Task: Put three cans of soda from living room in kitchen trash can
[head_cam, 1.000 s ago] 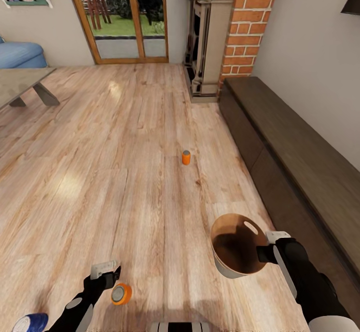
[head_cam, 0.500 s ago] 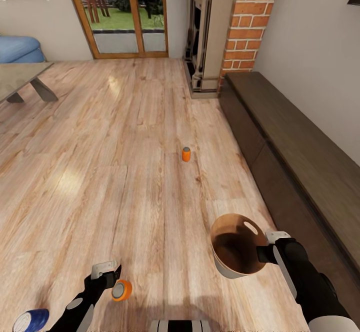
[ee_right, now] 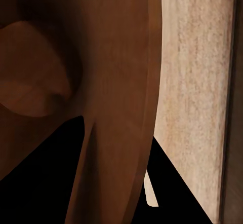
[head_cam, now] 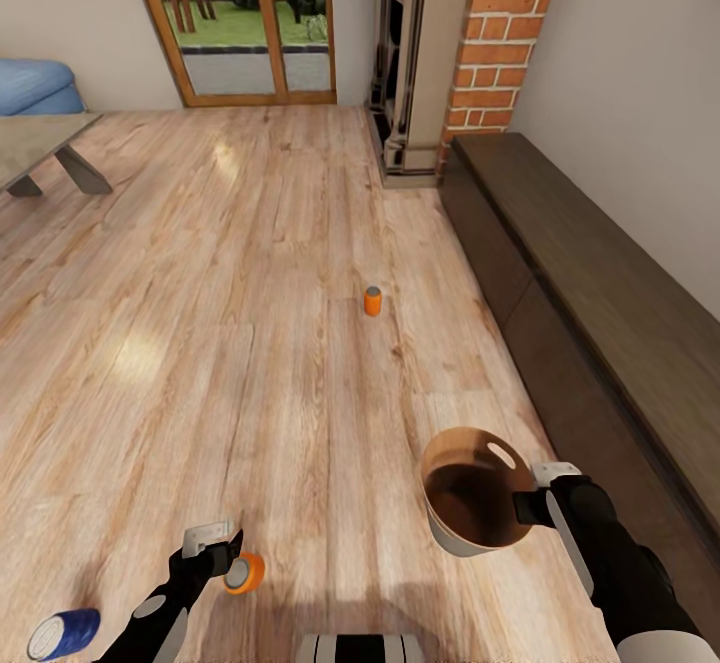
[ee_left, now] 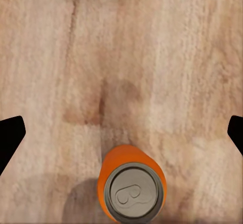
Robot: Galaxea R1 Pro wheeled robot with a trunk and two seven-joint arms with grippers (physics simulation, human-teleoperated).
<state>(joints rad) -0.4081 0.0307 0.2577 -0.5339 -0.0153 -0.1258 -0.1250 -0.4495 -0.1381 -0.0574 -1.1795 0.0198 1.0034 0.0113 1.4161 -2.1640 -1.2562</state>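
Three soda cans on the pale wood floor, head view:
- orange can, upright, mid-frame, alone on open floor, well apart from the others.
- second orange can, lower left of frame, upright, silver top up, just beside the left gripper. Left wrist view: same can at bottom centre of frame, top w/ pull tab visible, shadow beside it.
- blue can, bottom-left corner, lying on its side, silver end facing left.

Left gripper: fingers spread wide; wrist view shows the dark fingertips at opposite frame edges, nothing between them but floor. Can sits apart from both tips.

Trash can: lower right of frame, off-white outside, brown inside, oval hand-hole near far rim, opening tilted toward camera. Looks held off the floor.

Right gripper: pinching the bin's near-right rim. Right wrist view: brown wall runs between the black fingers, clamped.

Room fixtures: long dark low cabinet along right side; brick column upper right; glass door top centre; blue sofa & table upper left.
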